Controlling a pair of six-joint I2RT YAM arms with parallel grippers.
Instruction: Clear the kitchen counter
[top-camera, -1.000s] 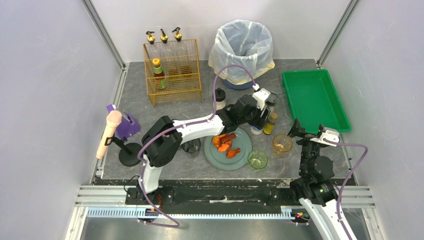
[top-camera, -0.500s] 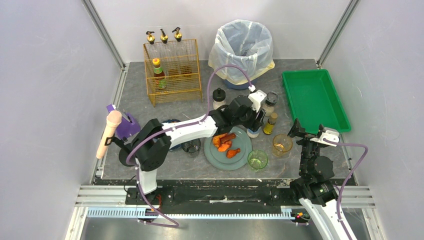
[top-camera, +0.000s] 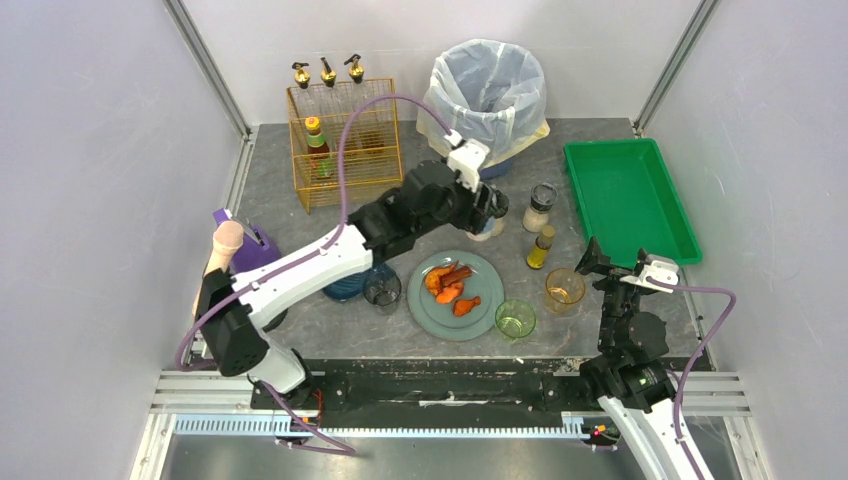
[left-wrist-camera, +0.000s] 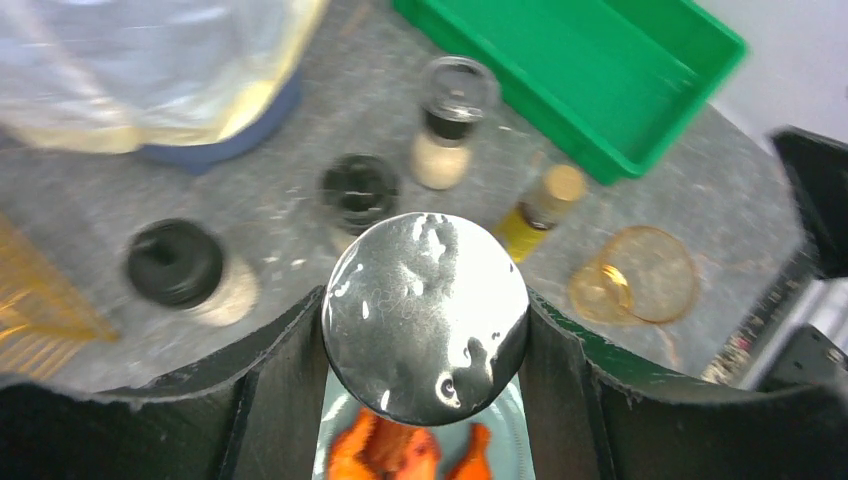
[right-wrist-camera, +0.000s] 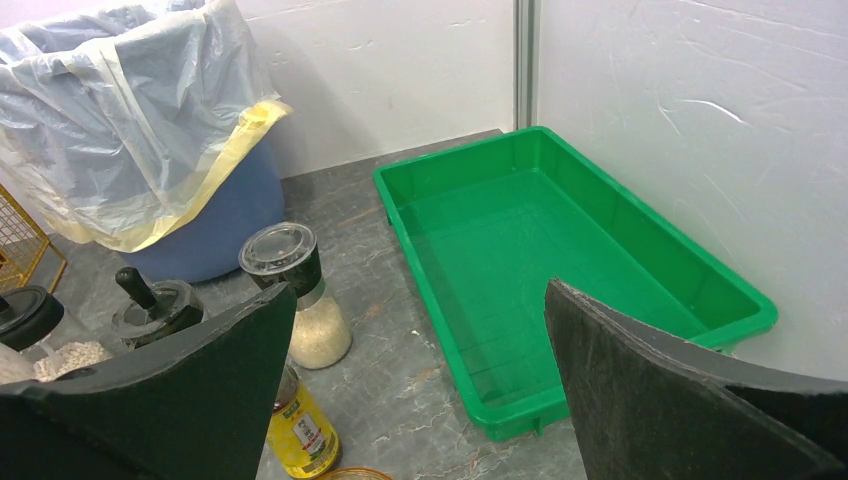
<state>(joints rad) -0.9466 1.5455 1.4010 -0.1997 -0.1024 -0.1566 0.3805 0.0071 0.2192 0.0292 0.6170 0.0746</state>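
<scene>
Moving the jar (left-wrist-camera: 425, 300) cleanly, I judge, calls for a level, upright carry over the bottles (top-camera: 541, 250) to the rack (top-camera: 345, 140); the left gripper (left-wrist-camera: 426, 330) clasps it at the shiny cap. The right gripper (right-wrist-camera: 418, 290) hangs wide open, empty, and the worktop (top-camera: 270, 185) lies cluttered beneath both.

One dark grey veined kitchen counter (top-camera: 272, 190). One gold wire basket (top-camera: 350, 180); three clear bottles with gold pourers (top-camera: 327, 72), one orange-capped sauce bottle (top-camera: 316, 140). One lined blue bin (top-camera: 445, 115). One green plastic tray (top-camera: 625, 195). Three glass cups: clear cup (top-camera: 382, 293), green cup (top-camera: 515, 319), amber cup (top-camera: 564, 288). One grey plate (top-camera: 490, 288). Two black-lidded jars (left-wrist-camera: 175, 265). One clear-lidded grinder (top-camera: 540, 205). One small yellow oil bottle (top-camera: 540, 247). One shiny metal-topped shaker (left-wrist-camera: 427, 315).
</scene>
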